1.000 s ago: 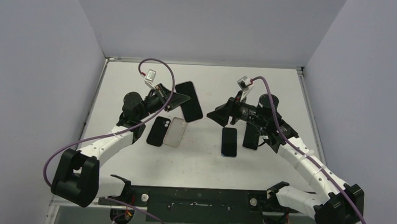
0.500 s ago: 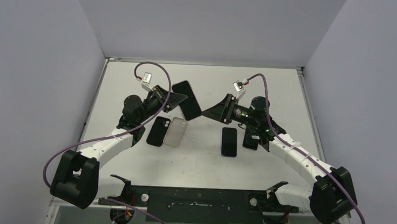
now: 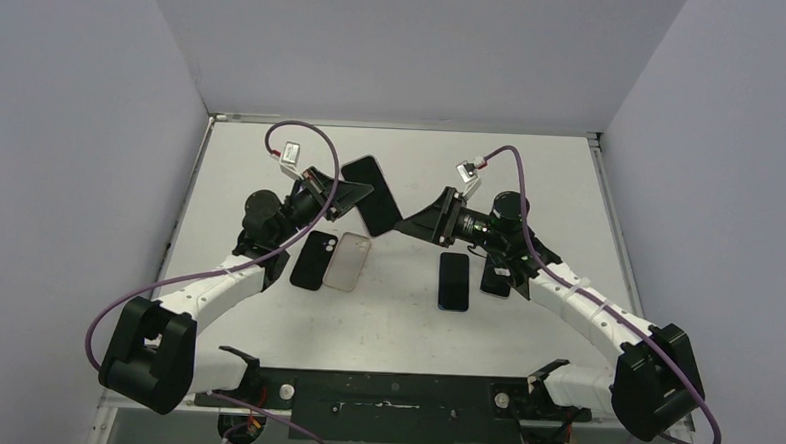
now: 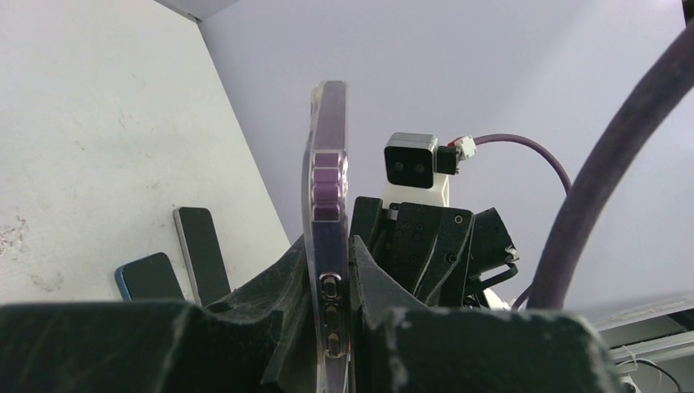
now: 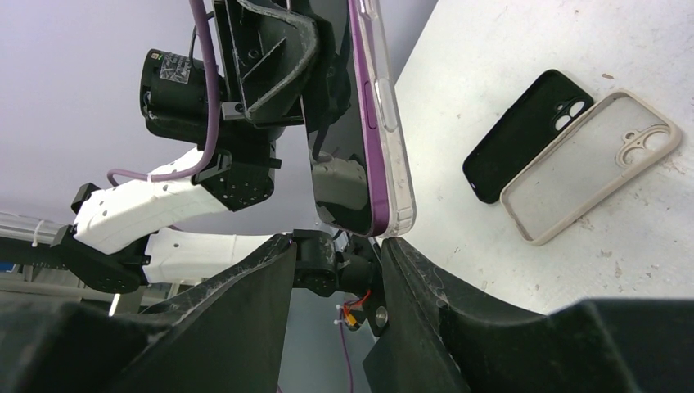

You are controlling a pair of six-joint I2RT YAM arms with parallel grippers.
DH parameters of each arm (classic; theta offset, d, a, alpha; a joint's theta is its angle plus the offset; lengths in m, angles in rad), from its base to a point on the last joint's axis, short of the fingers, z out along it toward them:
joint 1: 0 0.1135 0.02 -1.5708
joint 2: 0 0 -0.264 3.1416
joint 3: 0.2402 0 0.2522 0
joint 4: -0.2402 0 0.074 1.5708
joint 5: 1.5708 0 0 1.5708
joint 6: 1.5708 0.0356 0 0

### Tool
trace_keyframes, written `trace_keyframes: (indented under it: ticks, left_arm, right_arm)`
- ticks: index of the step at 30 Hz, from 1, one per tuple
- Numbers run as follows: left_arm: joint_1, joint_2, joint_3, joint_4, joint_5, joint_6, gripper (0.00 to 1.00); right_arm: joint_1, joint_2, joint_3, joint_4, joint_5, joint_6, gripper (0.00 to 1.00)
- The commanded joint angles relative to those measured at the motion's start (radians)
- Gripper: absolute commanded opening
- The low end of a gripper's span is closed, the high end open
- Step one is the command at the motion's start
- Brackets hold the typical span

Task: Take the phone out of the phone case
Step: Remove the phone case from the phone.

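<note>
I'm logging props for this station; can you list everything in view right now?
cased phone: one, purple in a clear case, held above the table
black phone case: one, black, empty, flat on the table, left of centre
clear phone case: one, clear with a pale rim, empty, just right of the black one
blue-edged phone: one, dark screen, flat, right of centre
dark phone: one, partly under the right arm
table: one, white
cables: two, purple, one along each arm
left gripper: shut on the cased phone
right gripper: open, at the cased phone's free end
</note>
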Motion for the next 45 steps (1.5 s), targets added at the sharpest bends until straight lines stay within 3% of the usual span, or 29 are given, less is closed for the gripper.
trace_keyframes:
  ticks: [1, 10, 21, 33, 41, 45]
  left_arm:
    - [-0.012, -0.018, 0.025, 0.145, -0.011, -0.033, 0.00]
    - [-0.028, -0.010, 0.023, 0.132, -0.006, -0.010, 0.00]
    - [-0.032, -0.033, 0.036, 0.007, -0.039, 0.097, 0.00]
    - [-0.036, -0.048, 0.033, 0.045, -0.036, 0.065, 0.00]
    - [-0.036, -0.063, 0.032, 0.011, -0.060, 0.086, 0.00]
    - [-0.036, -0.059, 0.036, 0.015, -0.060, 0.086, 0.00]
  right_arm:
    - [0.006, 0.009, 0.018, 0.055, 0.008, -0.001, 0.44]
    - [0.005, 0.016, 0.039, 0.093, -0.007, 0.007, 0.41]
    - [-0.001, 0.009, 0.054, 0.086, -0.021, 0.010, 0.40]
    - [-0.007, 0.012, 0.033, 0.075, -0.010, 0.007, 0.40]
    - [-0.015, -0.037, 0.055, -0.107, 0.050, -0.082, 0.42]
    - [-0.015, -0.041, 0.055, -0.122, 0.056, -0.091, 0.42]
